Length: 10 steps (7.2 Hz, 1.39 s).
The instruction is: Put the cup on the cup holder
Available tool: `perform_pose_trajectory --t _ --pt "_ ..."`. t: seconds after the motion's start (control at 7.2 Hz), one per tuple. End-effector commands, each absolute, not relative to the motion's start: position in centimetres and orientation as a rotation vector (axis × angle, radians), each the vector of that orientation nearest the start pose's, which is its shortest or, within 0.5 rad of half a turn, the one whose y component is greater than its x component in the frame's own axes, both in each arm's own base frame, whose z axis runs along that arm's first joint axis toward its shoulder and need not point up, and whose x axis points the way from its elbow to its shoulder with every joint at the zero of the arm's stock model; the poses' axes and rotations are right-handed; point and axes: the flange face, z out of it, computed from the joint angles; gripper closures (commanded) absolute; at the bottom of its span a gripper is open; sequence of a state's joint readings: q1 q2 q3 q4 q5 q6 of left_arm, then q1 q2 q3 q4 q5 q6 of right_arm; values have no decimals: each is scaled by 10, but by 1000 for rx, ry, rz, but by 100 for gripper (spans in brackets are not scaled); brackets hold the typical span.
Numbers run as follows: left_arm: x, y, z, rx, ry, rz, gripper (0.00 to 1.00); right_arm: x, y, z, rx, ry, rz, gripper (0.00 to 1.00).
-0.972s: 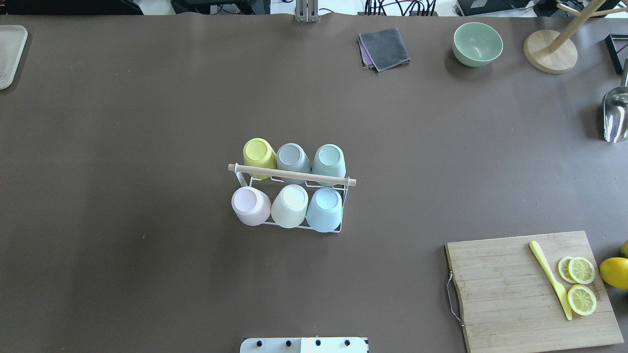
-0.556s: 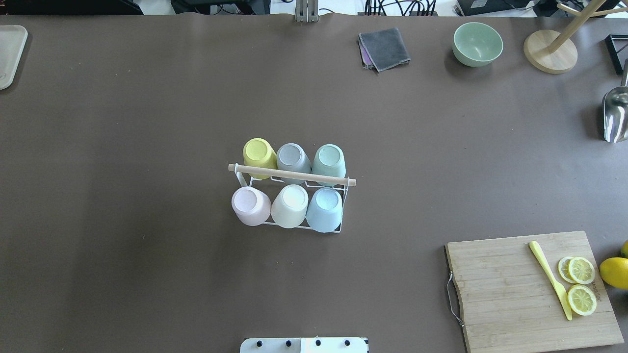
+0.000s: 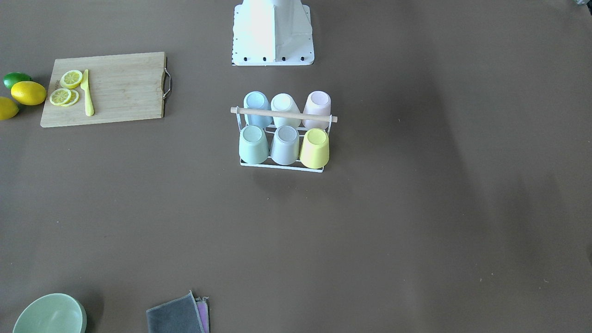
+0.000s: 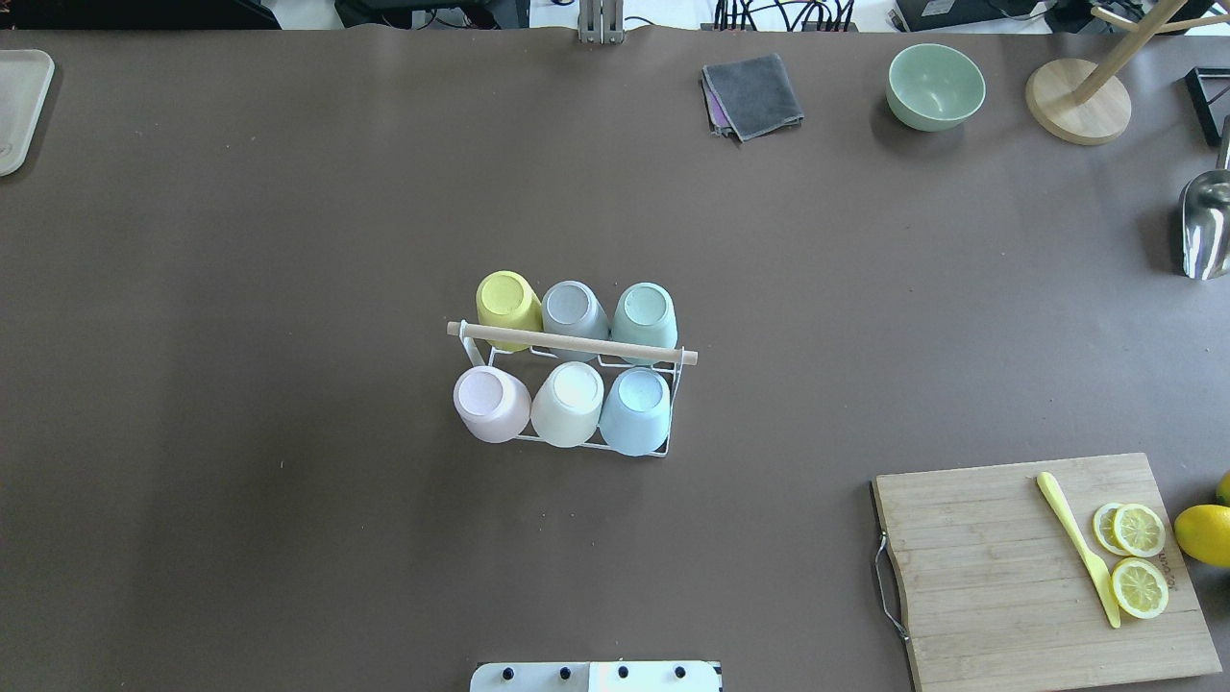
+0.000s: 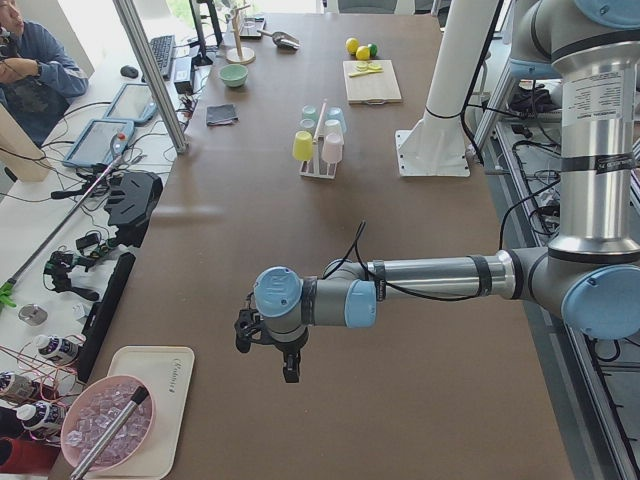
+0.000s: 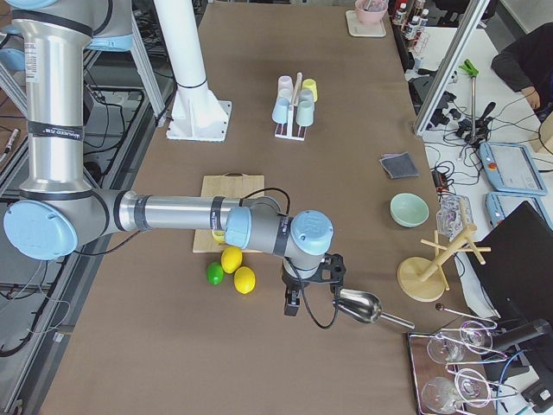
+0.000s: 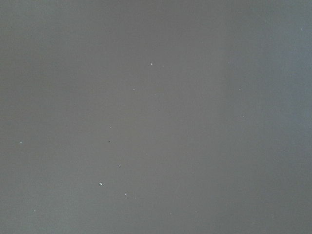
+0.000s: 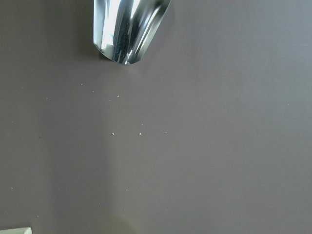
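The cup holder is a white wire rack with a light wooden rod handle and stands at the table's middle; it also shows in the front-facing view. Several pastel cups sit upside down on its prongs in two rows of three, among them a yellow cup, a pink cup and a blue cup. My left gripper hangs over bare table far to the rack's left. My right gripper hangs near the lemons, far to the rack's right. Both show only in side views, and both are open.
A wooden cutting board with lemon slices and a yellow knife lies front right. A metal scoop lies at the right edge and shows in the right wrist view. A green bowl, a grey cloth and a wooden stand are at the back.
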<state>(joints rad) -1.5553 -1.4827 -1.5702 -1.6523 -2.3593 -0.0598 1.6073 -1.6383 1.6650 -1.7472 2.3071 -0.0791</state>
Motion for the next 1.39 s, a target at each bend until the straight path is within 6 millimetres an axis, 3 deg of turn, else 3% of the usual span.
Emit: perform_pose_trajectory --t 0.0,0.42,1.25 --pt "-55 -453 695 -43 786 -46 1 83 -447 665 -102 -742 15 0" --pt "-55 -453 707 -51 786 -49 1 83 -447 665 -102 -742 15 0" --pt "-55 -457 702 -40 788 -46 1 83 -445 667 -105 -742 18 0"
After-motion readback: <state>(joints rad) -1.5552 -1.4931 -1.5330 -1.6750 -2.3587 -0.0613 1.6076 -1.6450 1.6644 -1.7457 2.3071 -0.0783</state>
